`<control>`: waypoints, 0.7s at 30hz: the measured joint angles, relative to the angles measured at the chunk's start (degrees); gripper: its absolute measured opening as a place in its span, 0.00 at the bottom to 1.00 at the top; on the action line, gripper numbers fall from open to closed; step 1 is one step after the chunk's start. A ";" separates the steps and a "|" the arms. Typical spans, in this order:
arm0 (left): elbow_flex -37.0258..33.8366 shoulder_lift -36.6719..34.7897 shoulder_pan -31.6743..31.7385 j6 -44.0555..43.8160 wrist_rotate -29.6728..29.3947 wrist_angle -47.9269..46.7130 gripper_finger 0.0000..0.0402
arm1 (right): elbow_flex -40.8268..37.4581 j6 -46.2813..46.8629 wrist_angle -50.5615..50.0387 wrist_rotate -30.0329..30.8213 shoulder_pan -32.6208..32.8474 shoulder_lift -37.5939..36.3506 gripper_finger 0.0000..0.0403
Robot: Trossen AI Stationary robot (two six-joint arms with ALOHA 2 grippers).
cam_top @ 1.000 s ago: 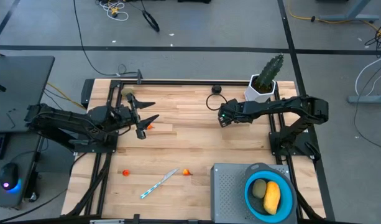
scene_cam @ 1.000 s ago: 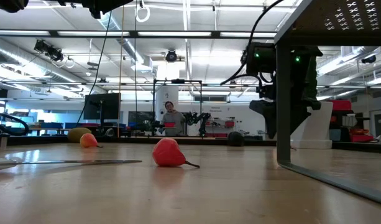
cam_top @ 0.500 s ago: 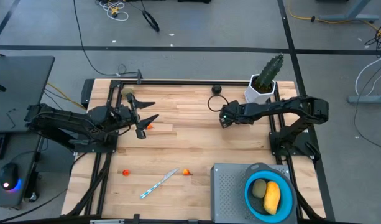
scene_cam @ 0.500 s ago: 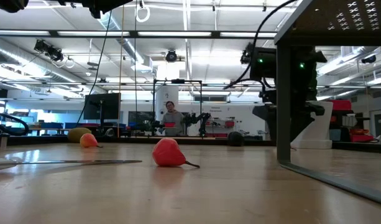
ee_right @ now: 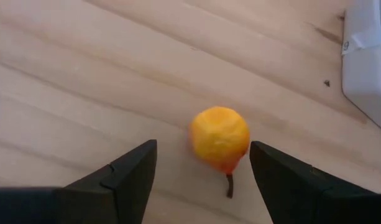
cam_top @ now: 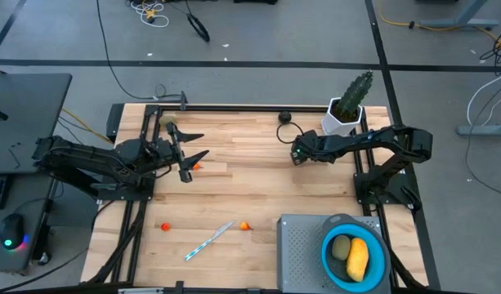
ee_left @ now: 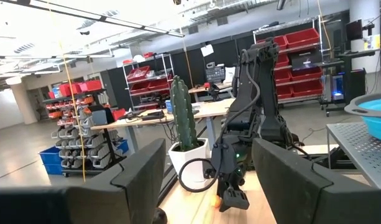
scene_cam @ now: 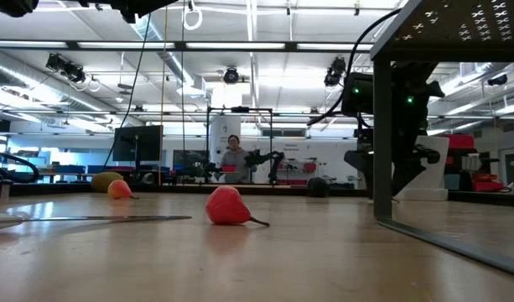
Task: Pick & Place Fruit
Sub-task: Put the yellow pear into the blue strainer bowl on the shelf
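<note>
The right end effector (ee_right: pixel 202 180) hangs open over the bench (cam_top: pixel 250 180), its fingers (ee_right: pixel 131 171) straddling an orange fruit (ee_right: pixel 219 138) just beside the white pot (cam_top: pixel 340 122). The left end effector (cam_top: pixel 189 151) waits open at the bench's left side, near another orange piece (cam_top: pixel 197 166). Two more orange pieces (cam_top: pixel 165 226) lie at the front, a black ball (cam_top: pixel 284 117) sits at the back edge, and yellow (cam_top: pixel 358 260) and olive fruit (cam_top: pixel 341 248) rest in the blue bowl (cam_top: pixel 328 245).

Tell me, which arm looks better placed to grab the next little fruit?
The right, probably. Its open pincer hangs directly over a small orange fruit on the table, which sits between its fingers. The left pincer is also open near another orange piece, but less squarely lined up.
</note>
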 joint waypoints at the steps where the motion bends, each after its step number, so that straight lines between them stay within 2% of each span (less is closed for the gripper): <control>1: 0.00 0.00 -0.02 0.00 0.00 0.00 0.62 | 0.00 -0.11 0.35 -0.35 0.00 0.00 0.66; 8: 0.00 0.00 0.00 0.00 0.00 0.00 0.62 | 0.00 -0.30 0.25 -0.91 0.04 0.00 0.63; 21: 0.00 0.00 0.00 0.02 0.00 0.00 0.62 | 0.00 -0.95 -0.10 -0.95 0.07 0.00 0.40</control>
